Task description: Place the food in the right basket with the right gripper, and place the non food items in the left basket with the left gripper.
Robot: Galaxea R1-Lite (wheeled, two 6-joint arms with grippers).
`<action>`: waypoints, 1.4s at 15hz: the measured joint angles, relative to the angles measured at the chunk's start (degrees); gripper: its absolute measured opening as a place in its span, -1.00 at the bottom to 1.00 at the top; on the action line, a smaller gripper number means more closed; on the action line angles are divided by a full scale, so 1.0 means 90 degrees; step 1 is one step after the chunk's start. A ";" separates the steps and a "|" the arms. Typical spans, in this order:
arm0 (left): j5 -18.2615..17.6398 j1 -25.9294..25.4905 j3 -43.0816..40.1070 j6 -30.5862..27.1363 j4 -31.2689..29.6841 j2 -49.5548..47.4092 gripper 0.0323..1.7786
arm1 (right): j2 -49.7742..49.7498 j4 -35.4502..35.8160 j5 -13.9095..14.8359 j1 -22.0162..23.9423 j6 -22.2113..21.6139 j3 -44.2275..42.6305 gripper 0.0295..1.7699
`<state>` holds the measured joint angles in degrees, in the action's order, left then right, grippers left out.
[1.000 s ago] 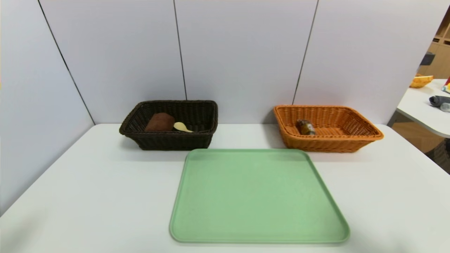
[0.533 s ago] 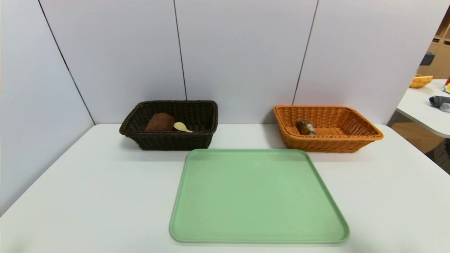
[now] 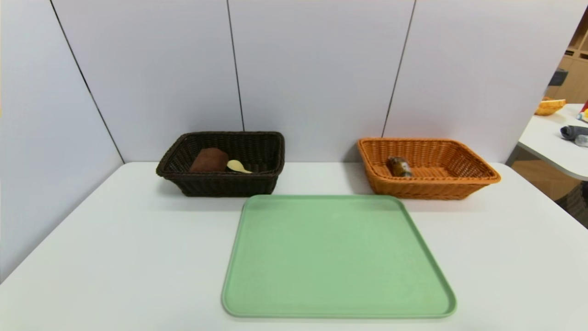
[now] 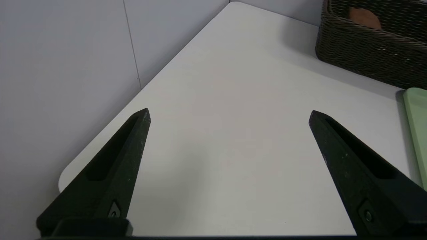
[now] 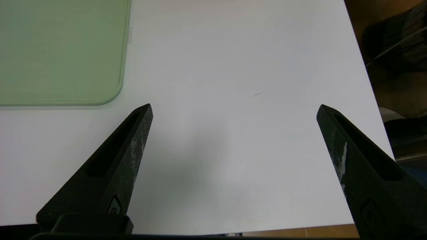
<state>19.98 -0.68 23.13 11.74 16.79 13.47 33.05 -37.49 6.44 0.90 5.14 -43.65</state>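
Sitting in dark basket [image 3: 220,184], far left: towel roll [image 3: 209,161] with spoon [image 3: 239,166] beside it, bowl end aimed right. Green tray [image 3: 337,257] in middle. Snack packet [image 3: 398,166] in orange basket [image 3: 432,186], long axis front-to-back. Left gripper [image 4: 228,115] spread wide over bare table [image 3: 115,257], right gripper [image 5: 233,111] same, holding nothing.

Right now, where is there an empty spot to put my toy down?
The green tray in the middle is bare. The white table is free on both sides of it, under the open left gripper and right gripper. The left basket holds a towel and spoon; the right basket holds the food.
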 joint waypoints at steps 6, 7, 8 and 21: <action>-0.0398 0.0005 -0.0129 -0.0332 0.0020 -0.0557 0.90 | -0.1204 -0.0008 -0.0011 0.0074 0.0073 0.0129 0.92; -0.0454 0.0003 -0.0150 -0.0335 0.0024 -0.0619 0.90 | -0.1369 -0.0009 -0.0035 0.0107 0.0096 0.0138 0.92; -0.0475 0.0003 -0.0175 -0.0337 0.0034 -0.0676 0.90 | -0.1544 -0.0020 -0.0064 0.0134 0.0131 0.0153 0.92; -0.0794 0.0018 -0.0505 -0.0929 -0.0470 -0.1451 0.90 | -0.3497 0.0517 -0.0818 -0.0068 0.0708 0.1215 0.92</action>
<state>12.84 -0.52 18.58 3.38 12.56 0.41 1.57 -32.83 -0.93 0.29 11.52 -32.72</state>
